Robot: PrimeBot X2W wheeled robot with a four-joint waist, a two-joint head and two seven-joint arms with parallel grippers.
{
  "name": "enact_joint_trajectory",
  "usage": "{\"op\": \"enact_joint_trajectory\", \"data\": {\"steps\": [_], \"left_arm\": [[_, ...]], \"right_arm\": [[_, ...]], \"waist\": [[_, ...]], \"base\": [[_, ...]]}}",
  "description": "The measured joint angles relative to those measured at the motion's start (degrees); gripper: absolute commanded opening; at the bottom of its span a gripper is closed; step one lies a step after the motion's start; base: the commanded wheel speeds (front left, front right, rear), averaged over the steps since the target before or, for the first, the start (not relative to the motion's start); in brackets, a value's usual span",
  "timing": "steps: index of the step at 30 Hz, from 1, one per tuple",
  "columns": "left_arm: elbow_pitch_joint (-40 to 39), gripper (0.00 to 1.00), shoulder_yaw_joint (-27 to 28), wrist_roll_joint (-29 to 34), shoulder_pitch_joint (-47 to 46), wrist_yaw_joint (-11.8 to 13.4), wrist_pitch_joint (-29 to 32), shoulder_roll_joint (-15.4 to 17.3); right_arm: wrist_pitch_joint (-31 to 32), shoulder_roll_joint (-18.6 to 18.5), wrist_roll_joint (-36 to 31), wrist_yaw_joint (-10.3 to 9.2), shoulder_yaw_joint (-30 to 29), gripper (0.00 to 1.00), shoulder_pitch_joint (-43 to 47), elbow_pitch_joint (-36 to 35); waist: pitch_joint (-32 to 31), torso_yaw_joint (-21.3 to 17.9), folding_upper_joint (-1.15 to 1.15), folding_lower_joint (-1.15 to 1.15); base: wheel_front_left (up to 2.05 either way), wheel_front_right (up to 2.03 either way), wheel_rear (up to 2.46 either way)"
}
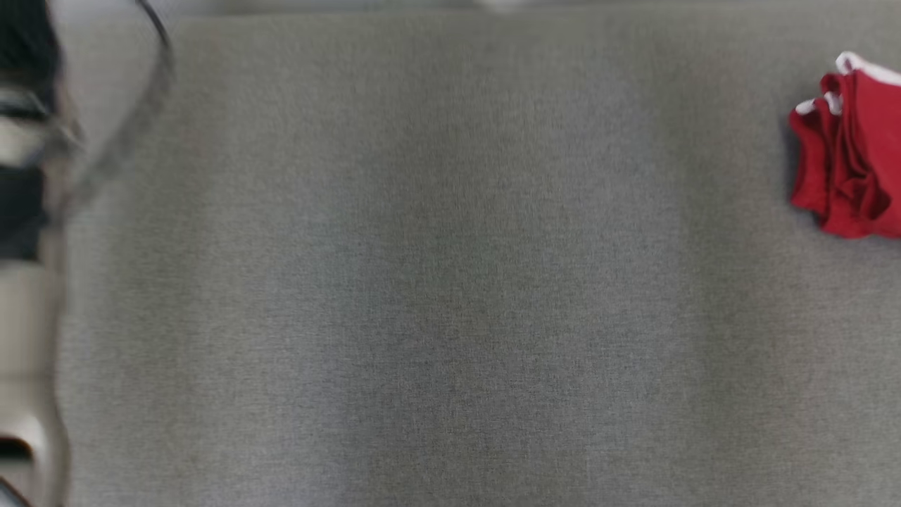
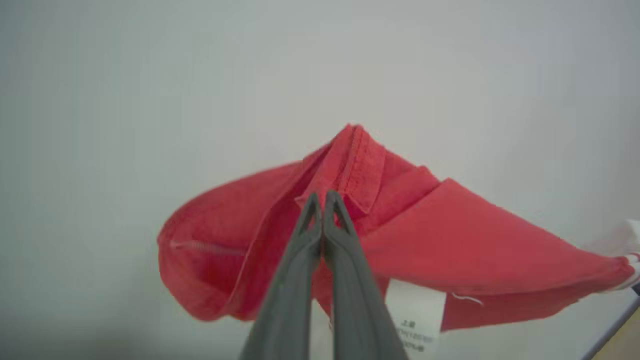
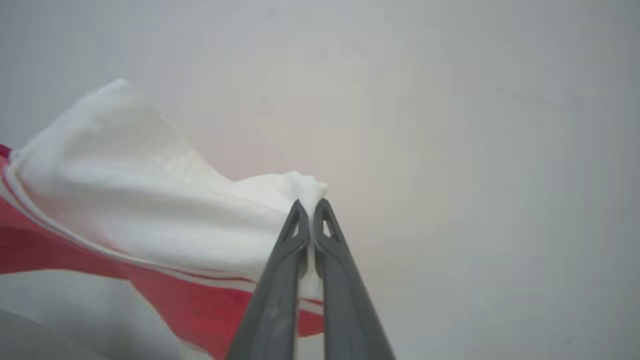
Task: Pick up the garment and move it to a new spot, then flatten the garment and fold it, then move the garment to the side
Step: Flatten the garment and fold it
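Observation:
The garment (image 2: 450,240) is red with a white part and hangs in the air in front of a pale background. In the left wrist view my left gripper (image 2: 322,197) is shut on a stitched red hem of it, and a white care label (image 2: 415,315) dangles below. My right gripper (image 3: 310,205) is shut on a corner of the garment's white part (image 3: 150,200), with red cloth and thin stripes underneath. In the head view a bunched red cloth with white trim (image 1: 852,155) lies at the right edge; I cannot tell whether it is the same garment.
A wide grey fabric-covered surface (image 1: 450,282) spreads across the head view. At its left edge stands a blurred pale and dark arm part (image 1: 24,211) with a curved cable (image 1: 151,91).

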Motion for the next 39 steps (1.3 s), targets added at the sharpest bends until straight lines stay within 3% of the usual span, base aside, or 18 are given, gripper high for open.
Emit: {"op": "enact_joint_trajectory", "data": {"steps": [3,7,15,26,39], "left_arm": [[2.3,0.0,-1.5,-0.5,8.6,-0.9,-1.0,-1.2],[5.4,0.0,-3.8,-1.9,20.5,-1.9,-1.1,-1.8],[8.5,0.0,-5.0,-3.3,35.4,-2.7,-3.8,-3.4],[8.7,0.0,-7.8,-2.1,46.0,-3.7,-7.0,-3.5],[6.7,0.0,-8.8,-2.2,57.1,-3.6,-9.1,-2.9]], "right_arm": [[-4.6,0.2,0.3,0.53,1.6,0.0,9.1,2.9],[-9.5,-0.2,2.1,0.57,2.3,0.0,21.9,3.4],[-17.5,-0.2,7.2,0.58,5.0,0.0,42.5,2.3],[-19.7,-1.4,12.6,0.59,12.3,0.0,55.9,-1.3],[-19.9,-7.5,19.0,0.6,15.4,0.0,70.0,-6.0]], "waist": [[0.6,-0.2,0.04,0.07],[-0.5,-0.1,0.02,0.0],[-3.9,0.4,0.02,-0.01],[-9.0,0.0,0.02,0.0],[-16.2,-0.4,0.01,-0.01]], "base": [[0.0,0.0,0.0],[0.0,0.0,0.0],[0.0,0.0,0.0],[0.0,0.0,0.0],[0.0,0.0,0.0]]}}
